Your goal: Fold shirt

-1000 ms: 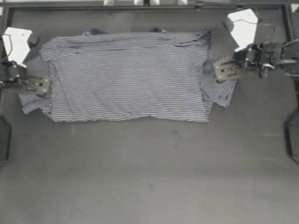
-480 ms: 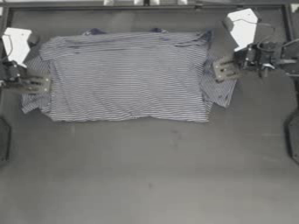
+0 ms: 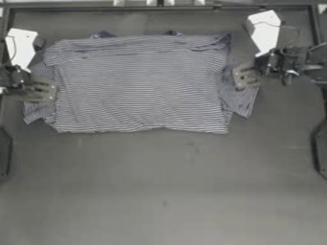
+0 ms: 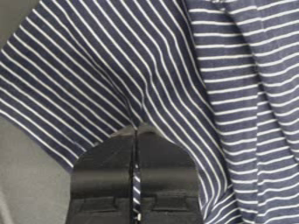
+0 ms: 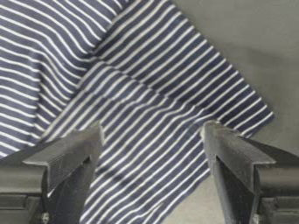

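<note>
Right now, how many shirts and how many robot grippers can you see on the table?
Shirt: 1, striped navy and white.
Grippers: 2, the left gripper shut on one sleeve, the right gripper with fingers open over the other sleeve.
Total: 3

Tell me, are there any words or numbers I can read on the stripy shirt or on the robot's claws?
None can be read.
The shirt shows only stripes; no label or print is in view.
The left claw, shut on the shirt's sleeve, and the right claw, open over the other sleeve, are plain dark parts with no writing.
</note>
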### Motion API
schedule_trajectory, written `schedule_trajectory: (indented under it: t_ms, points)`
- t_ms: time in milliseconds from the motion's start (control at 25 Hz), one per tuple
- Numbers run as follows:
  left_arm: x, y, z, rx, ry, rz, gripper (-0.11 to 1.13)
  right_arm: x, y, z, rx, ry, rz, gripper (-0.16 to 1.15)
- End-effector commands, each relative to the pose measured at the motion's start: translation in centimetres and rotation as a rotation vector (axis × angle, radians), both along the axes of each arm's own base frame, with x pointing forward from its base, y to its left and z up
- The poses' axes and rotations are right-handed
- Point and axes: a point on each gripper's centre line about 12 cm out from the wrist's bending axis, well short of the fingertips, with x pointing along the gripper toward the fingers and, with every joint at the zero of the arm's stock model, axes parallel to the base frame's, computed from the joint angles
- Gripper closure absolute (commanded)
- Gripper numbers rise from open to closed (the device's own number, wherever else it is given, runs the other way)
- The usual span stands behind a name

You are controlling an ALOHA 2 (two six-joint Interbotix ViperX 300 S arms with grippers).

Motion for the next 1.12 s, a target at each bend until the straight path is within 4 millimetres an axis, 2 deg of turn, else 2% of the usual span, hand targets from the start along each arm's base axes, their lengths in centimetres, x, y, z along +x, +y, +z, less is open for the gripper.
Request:
schedule_trajectory:
  t_ms: [40,400,560,960,1040,1120]
  points:
    - [0.7,0.2,0.6,0.016,-0.009,-0.02,0.97,0.3,-0.2,0.1,-0.007,-0.004,0.005,0.02]
    - [1.3,0.7,2.6,0.067,-0.008,-0.041,0.98,0.3,0.2,-0.8,0.014,0.038,0.018,0.03]
    - [1.2,0.8,3.5,0.085,-0.014,-0.041,0.97,0.5,0.7,-1.0,0.027,0.071,0.024,0.08]
    - [0.7,0.4,5.1,0.118,-0.028,-0.041,0.97,1.4,1.2,-2.0,0.054,0.122,0.039,0.4]
    - [0.7,0.3,5.4,0.124,-0.036,-0.041,0.97,1.5,1.5,-2.4,0.064,0.138,0.04,0.51]
    - [0.7,0.2,5.5,0.126,-0.037,-0.043,0.97,1.7,1.7,-2.5,0.066,0.154,0.049,0.73]
